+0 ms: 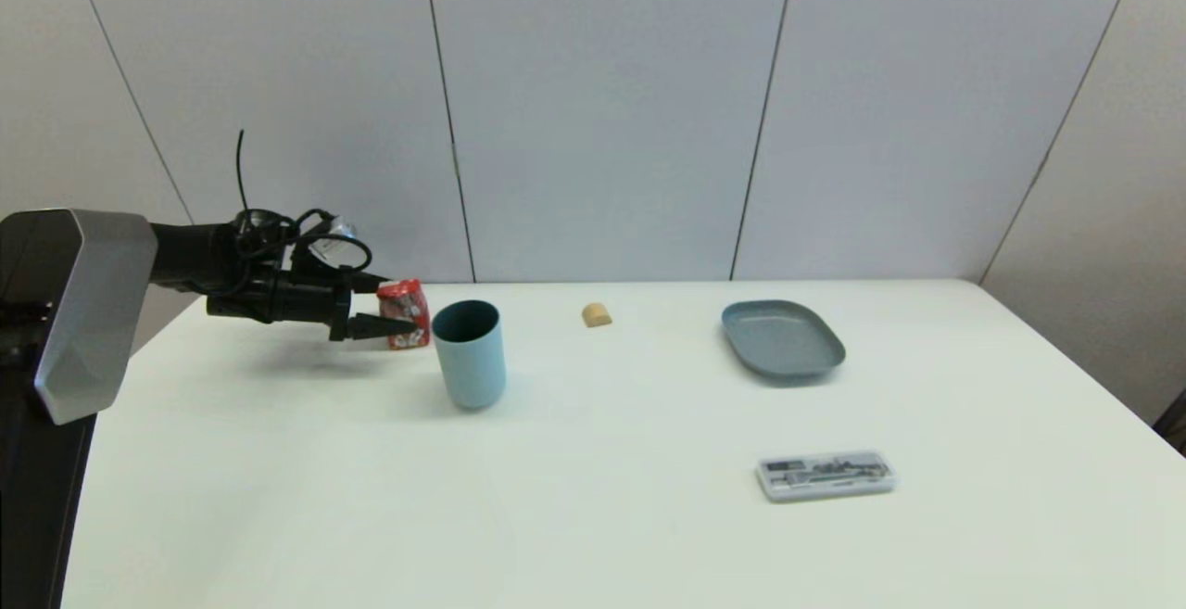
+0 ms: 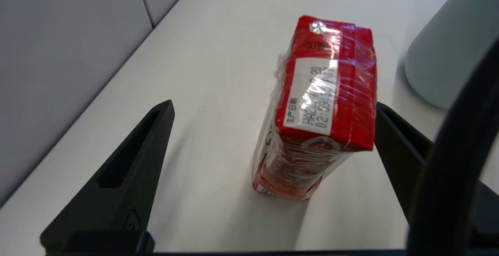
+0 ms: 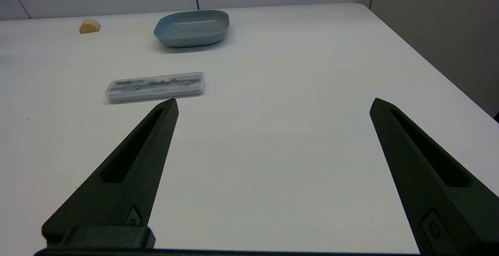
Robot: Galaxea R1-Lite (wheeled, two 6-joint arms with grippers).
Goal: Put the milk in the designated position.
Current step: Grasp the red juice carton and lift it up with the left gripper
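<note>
The milk (image 1: 408,299) is a small red carton wrapped in clear film, standing on the white table at the far left, just left of the blue cup. My left gripper (image 1: 400,305) reaches in from the left and is open, with one finger on each side of the carton. In the left wrist view the milk (image 2: 323,100) stands between the fingers. It is close against one finger (image 2: 393,139) and well apart from the other (image 2: 136,162). My right gripper (image 3: 273,104) is open over bare table at the right and holds nothing.
A light-blue cup (image 1: 470,354) stands right beside the milk. Farther right lie a tan block (image 1: 597,315), a grey-blue plate (image 1: 783,340) and a clear flat case (image 1: 826,475). The wall runs close behind the milk.
</note>
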